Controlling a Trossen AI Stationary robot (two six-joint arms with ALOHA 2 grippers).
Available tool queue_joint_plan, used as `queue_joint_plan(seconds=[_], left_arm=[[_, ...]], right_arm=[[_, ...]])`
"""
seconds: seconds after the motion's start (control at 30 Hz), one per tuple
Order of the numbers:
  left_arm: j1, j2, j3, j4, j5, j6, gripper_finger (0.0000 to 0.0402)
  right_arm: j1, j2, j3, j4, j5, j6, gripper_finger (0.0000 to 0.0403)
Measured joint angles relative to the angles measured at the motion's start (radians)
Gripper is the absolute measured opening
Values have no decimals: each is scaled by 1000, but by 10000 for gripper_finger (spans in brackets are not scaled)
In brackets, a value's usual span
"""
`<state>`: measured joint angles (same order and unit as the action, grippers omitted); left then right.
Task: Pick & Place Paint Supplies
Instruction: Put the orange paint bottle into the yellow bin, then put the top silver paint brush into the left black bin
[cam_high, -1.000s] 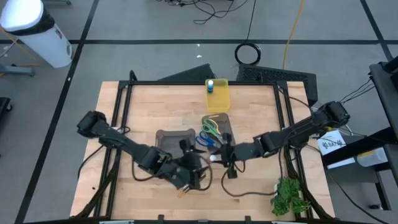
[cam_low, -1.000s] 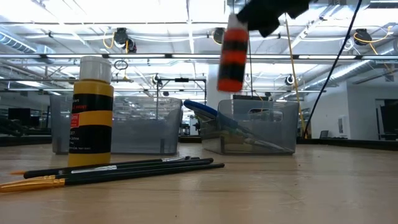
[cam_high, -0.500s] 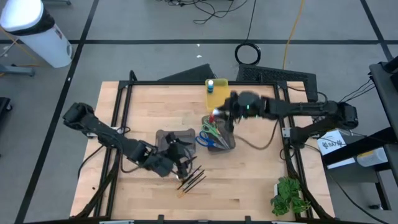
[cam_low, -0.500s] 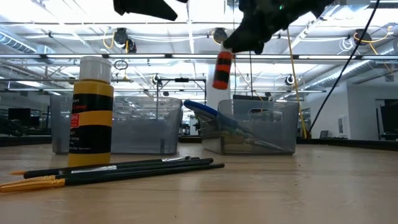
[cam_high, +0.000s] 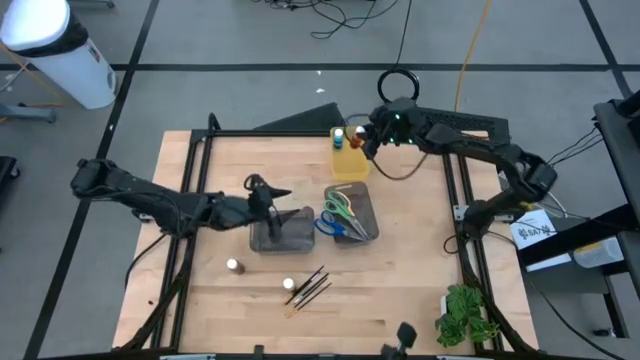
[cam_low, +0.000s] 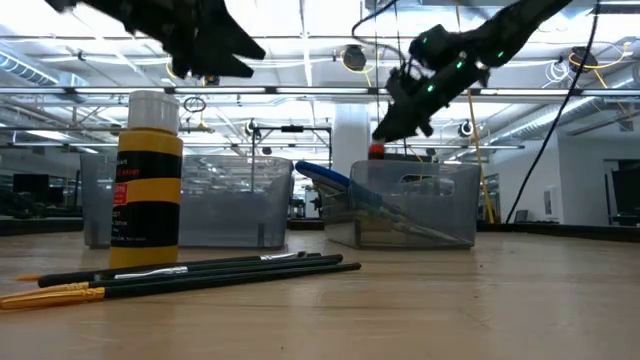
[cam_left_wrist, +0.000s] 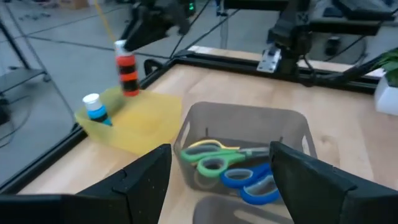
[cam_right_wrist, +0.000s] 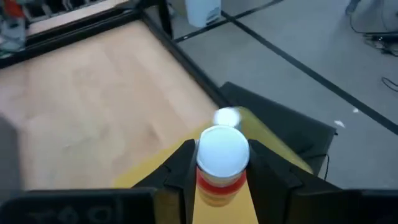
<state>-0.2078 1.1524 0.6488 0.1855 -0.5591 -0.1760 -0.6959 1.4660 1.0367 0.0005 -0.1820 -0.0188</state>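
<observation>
Now, line by line.

Right gripper (cam_right_wrist: 219, 177): closed on the orange-red paint bottle (cam_left_wrist: 128, 70), its fingers pinching the body just under the white cap; it holds the bottle at the far end of the table.

Key relation: the bottle hangs upright, long axis vertical, directly over the yellow bin (cam_high: 350, 160). From the gripper, the drop point lies straight down, so the coming move looks like a lowering and a release.

Already in the bin: a blue paint bottle (cam_left_wrist: 94, 108) stands at the bin's far end, just beside where the orange-red one hangs; the two are near but apart.

Left gripper (cam_left_wrist: 219, 177): fingers spread, holding nothing, poised above the two grey bins (cam_high: 283, 230) mid-table. It is the nearer arm to what is left.

Still on the table: two pale-capped bottles (cam_high: 233, 266) and a bunch of dark brushes (cam_high: 308, 287), all towards the near edge.

Scissors (cam_left_wrist: 214, 160): green-, yellow- and blue-handled, lying inside the right grey bin.

Surface: pale wooden tabletop (cam_high: 400, 280) in a black frame.

Room: grey floor with cables and a white cylinder (cam_high: 55, 50); a leafy sprig (cam_high: 462, 315) at the table's near right corner.
</observation>
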Motion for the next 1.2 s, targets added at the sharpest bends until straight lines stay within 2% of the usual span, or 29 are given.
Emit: queue_joint_plan(seconds=[0.2,0.4,0.7,1.0,1.1,1.2], left_arm=[[110,-20,-41,53,175,42,278],[164,-20,-42,45,237,45,278],[177,-19,-42,29,290,63,278],[177,-18,-42,20,289,69,278],[177,-18,-42,19,289,69,278],[177,-18,-42,17,289,69,278]], right_arm=[[-59,133,54,-5,-29,-22,101],[-79,231,68,31,-26,-25,101],[-76,293,69,47,8,-51,102],[-71,248,66,25,29,-24,231],[-48,182,66,-14,27,-26,246],[7,83,66,-51,24,-27,244]])
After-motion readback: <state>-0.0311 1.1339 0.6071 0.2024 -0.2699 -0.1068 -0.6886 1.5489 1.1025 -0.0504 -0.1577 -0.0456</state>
